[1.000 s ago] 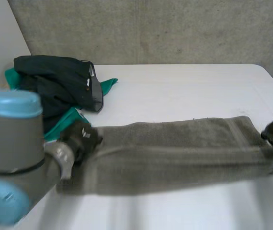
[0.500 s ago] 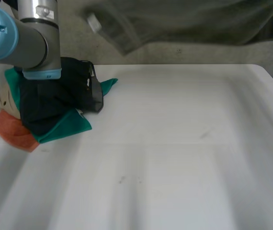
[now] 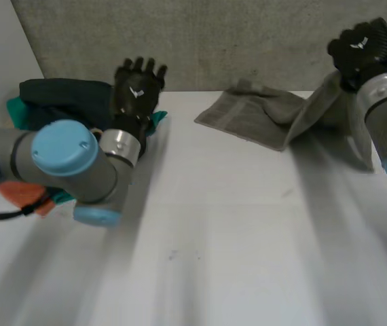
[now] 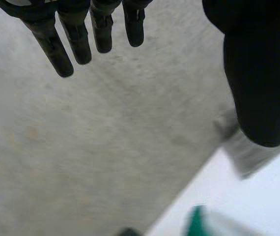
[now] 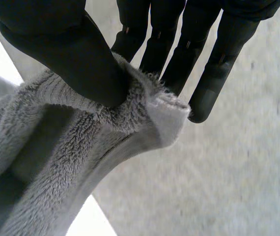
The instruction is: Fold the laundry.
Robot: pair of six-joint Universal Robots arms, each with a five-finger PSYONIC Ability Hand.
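a white counter (image 3: pixel 234 224) runs up to a concrete wall (image 3: pixel 248 41). in the head view the left hand (image 3: pixel 138 92) is raised with its fingers straight and spread, holding nothing. just beneath and beside them sits a pile of clothes: a dark garment (image 3: pixel 64 98) on top, green cloth (image 3: pixel 18 112) and orange cloth (image 3: pixel 20 193) under it. the right hand (image 3: pixel 360 49) is up high against the wall, its fingers closed on one end of a grey towel (image 3: pixel 254 115). the towel hangs down from them and its other end lies rumpled on the counter by the wall, well apart from the left fingers.

in the left wrist view the straight fingers (image 4: pixel 76 34) and the thumb stand apart with the wall beyond the fingertips and the towel and counter beyond the thumb.

in the right wrist view the thumb presses a bunched, fluffy edge of the towel against the fingers (image 5: pixel 179 44), and the rest drapes away below the palm.
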